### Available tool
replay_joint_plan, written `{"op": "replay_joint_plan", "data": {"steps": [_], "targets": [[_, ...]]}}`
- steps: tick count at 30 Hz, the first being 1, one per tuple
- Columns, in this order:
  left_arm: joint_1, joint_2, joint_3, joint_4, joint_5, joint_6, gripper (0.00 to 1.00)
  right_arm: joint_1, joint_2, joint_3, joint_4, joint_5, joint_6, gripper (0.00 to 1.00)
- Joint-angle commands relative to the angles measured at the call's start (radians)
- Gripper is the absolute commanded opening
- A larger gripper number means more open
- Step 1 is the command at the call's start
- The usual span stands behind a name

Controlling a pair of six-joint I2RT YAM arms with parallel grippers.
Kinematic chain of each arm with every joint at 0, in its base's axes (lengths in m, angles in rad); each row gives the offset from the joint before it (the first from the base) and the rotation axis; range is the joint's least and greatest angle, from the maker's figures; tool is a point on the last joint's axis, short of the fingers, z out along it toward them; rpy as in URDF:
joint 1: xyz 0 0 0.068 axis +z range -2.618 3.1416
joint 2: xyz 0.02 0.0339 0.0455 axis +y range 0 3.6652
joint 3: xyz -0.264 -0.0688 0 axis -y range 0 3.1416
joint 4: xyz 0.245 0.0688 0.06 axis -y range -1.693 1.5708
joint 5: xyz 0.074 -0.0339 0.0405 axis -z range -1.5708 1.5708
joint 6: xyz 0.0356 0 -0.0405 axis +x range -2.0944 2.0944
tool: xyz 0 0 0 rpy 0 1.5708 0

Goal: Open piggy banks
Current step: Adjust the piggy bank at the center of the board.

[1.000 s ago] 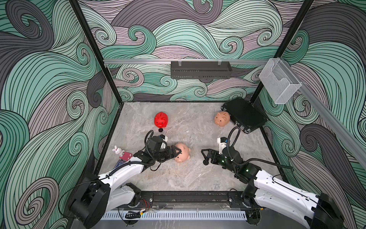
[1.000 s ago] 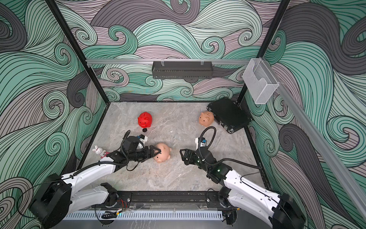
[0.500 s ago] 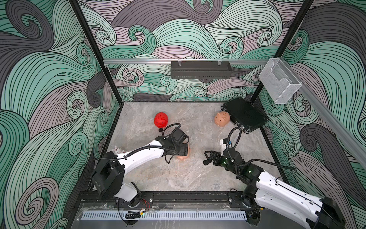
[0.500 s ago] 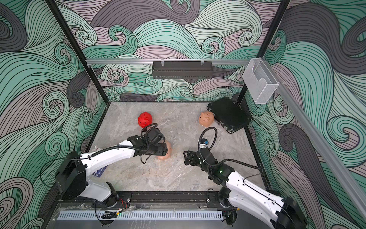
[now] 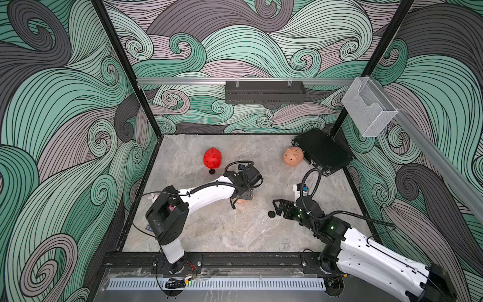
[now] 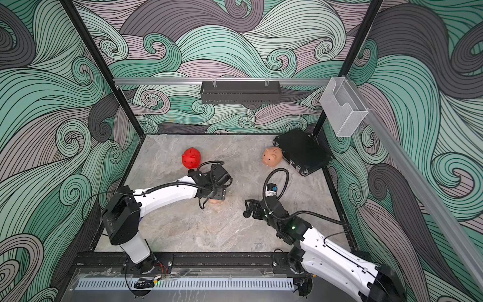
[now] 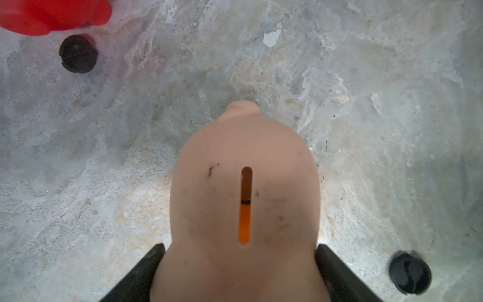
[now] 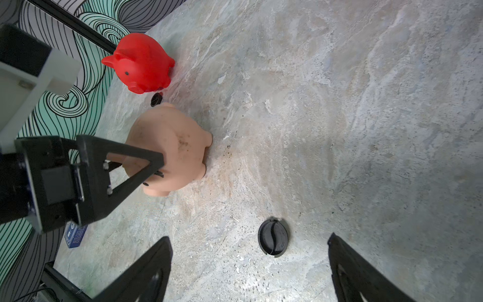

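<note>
1. The left gripper (image 7: 239, 246) pinches a peach-pink plastic piggy bank (image 7: 209, 198) by its flanks; it stands slot-up mid-table on the grey marbled tabletop (image 5: 209, 235).
2. The right gripper (image 8: 248, 237) hangs with jaws spread wide over a small black round plug (image 8: 273, 236), not touching it.
3. A bright red plastic piggy bank (image 5: 212, 158) stands farther back, a second black plug (image 5: 212, 171) just beside it.
4. A second peach-pink piggy bank (image 5: 293, 156) sits beside a flat black case (image 5: 322, 150).

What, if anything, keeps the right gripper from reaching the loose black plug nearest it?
Likely nothing, so yes: the right gripper is open right beside the black plug, bare table between; the left gripper holds the peach pig aside.
</note>
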Motion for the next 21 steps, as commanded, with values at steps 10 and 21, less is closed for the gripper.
{"op": "replay_joint_plan", "data": {"steps": [10, 21], "targets": [[0.001, -0.083, 0.007, 0.038, 0.039, 0.014, 0.99, -0.010, -0.029, 0.065, -0.072, 0.028, -0.079, 0.93], [0.024, -0.693, -0.500, 0.251, -0.018, -0.002, 0.99, 0.130, 0.189, 0.191, -0.035, 0.086, -0.126, 0.98]]}}
